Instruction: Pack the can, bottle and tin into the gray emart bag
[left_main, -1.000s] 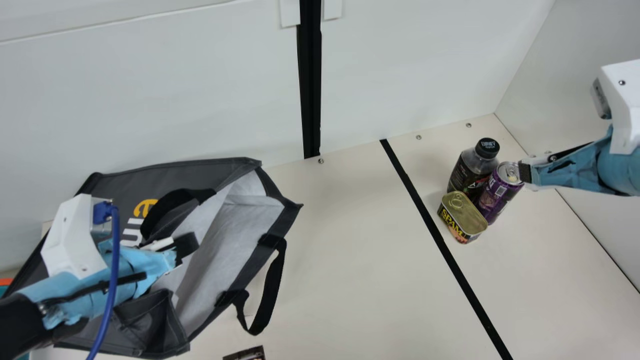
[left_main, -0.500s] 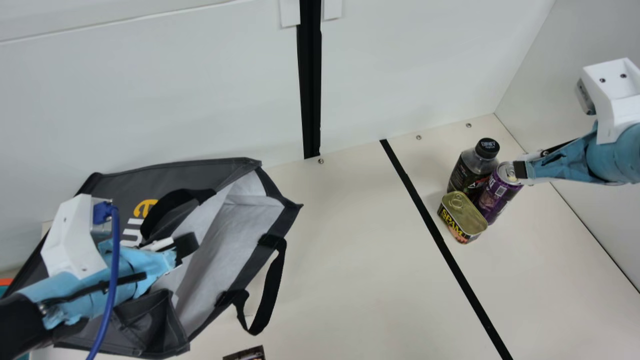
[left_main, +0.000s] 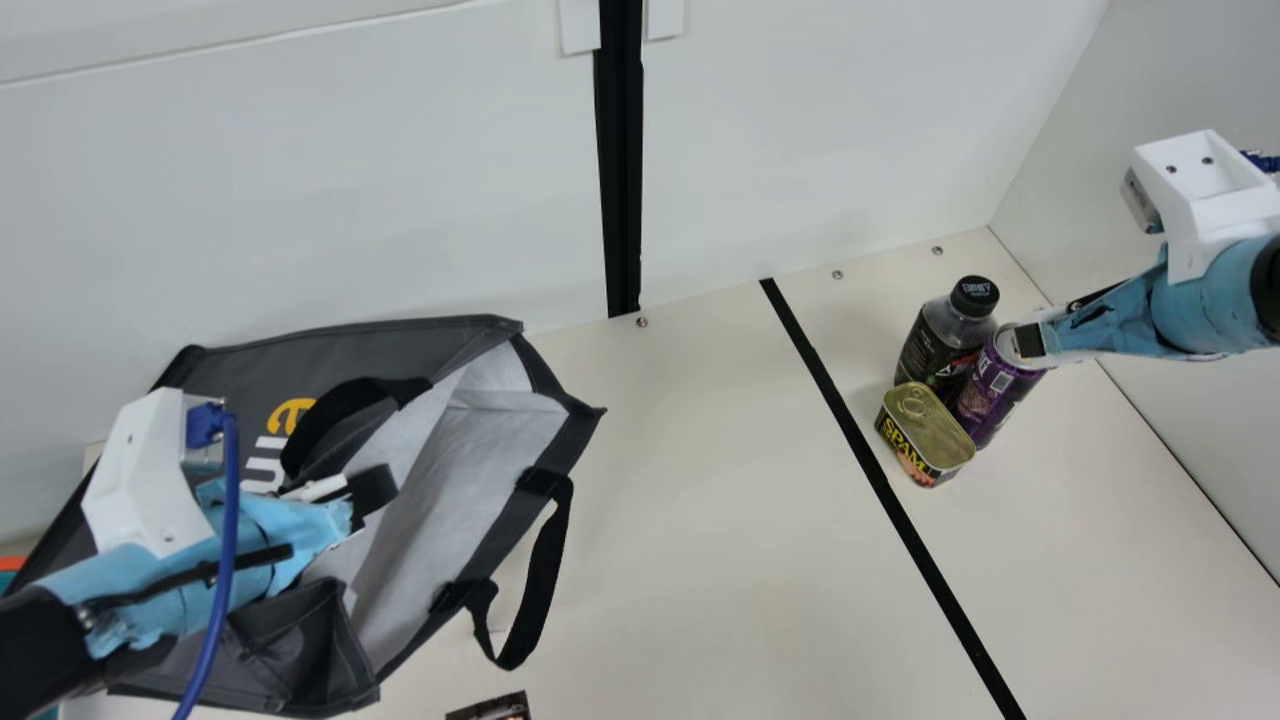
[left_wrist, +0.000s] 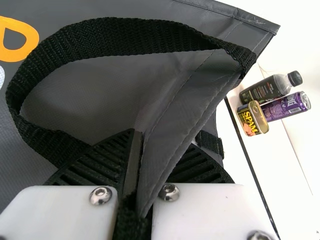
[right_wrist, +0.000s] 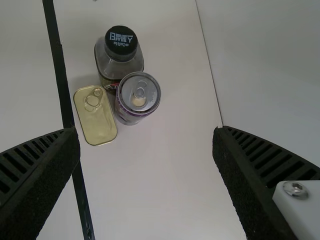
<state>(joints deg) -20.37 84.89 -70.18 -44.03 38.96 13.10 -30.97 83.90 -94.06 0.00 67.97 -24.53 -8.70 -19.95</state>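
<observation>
My left gripper (left_main: 372, 490) is at the mouth of the gray bag (left_main: 340, 345); in the left wrist view the gripper (left_wrist: 142, 165) is shut on the bag's edge (left_wrist: 172, 135), beside a black handle. At the table's right stand the dark bottle (left_main: 940, 335), the purple can (left_main: 995, 385) and the yellow-blue tin (left_main: 925, 435), close together. My right gripper (left_main: 1030, 340) is above the can in the main view. In the right wrist view the gripper (right_wrist: 146, 132) stands wide open with nothing held, the can (right_wrist: 132, 107), bottle (right_wrist: 119, 60) and tin (right_wrist: 96, 117) beyond its fingers.
A black line (left_main: 880, 480) runs along the table left of the three items. White walls (left_main: 1180, 90) rise behind and at the right. A small dark packet (left_main: 492, 708) lies at the near edge, by the bag's loose handle (left_main: 545, 590).
My right arm has moved left in the main view, its fingertips shifting slightly over the can's top. The left arm, bag and three items have kept still.
</observation>
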